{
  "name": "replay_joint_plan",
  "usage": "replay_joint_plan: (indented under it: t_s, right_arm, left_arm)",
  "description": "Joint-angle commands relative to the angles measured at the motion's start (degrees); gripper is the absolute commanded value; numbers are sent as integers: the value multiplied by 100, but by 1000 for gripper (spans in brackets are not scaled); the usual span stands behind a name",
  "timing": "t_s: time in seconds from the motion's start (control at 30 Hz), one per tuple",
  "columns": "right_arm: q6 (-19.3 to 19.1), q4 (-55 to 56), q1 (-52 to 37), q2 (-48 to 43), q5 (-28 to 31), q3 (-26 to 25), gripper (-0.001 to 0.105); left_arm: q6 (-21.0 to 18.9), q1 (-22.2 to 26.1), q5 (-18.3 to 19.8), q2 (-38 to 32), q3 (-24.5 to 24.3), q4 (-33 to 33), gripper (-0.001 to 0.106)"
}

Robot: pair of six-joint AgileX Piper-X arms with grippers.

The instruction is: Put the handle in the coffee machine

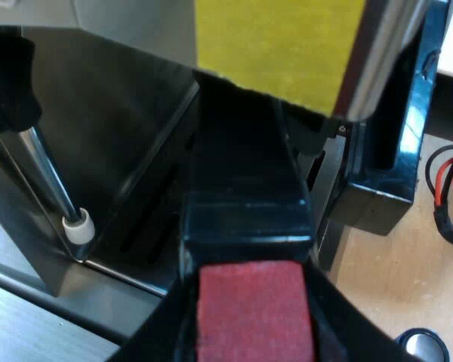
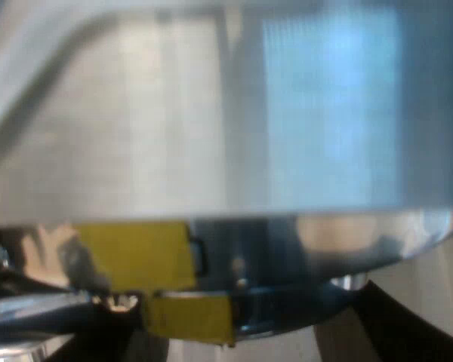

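Since your left gripper (image 1: 253, 335) has its fingers pinching the red end (image 1: 253, 302) of the holder's handle (image 1: 245, 188), under the espresso machine (image 1: 121, 121) head, keep it level, lift firmly, then twist to lock.

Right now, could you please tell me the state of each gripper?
Left gripper: closed on the handle, at its red end.
Right gripper: cannot be told; it is close against the espresso machine.
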Motion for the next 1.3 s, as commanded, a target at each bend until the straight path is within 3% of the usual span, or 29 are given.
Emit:
replay_joint_plan:
  t_s: [0.03, 0.33, 0.47, 0.57, 0.6, 1.3]
  right_arm:
    - [-71, -270, -2, -101, -105, -31, 46]
    - [-71, -270, -2, -101, -105, -31, 46]
    - [-71, -408, -2, -101, -105, -31, 46]
    - [-71, -450, -2, -101, -105, -31, 46]
    - [-71, -460, -2, -101, -105, -31, 46]
    - [-114, -749, -2, -101, -105, -31, 46]
  left_arm:
    - [-38, -9, 491, -162, -97, -210, 0]
    - [-38, -9, 414, -162, -97, -188, 3]
    - [-38, -9, 414, -162, -97, -162, 30]
    - [-49, -9, 370, -162, -97, -160, 63]
    - [-45, -9, 371, -162, -97, -160, 68]
    - [-133, 146, 331, -213, -97, -146, 68]
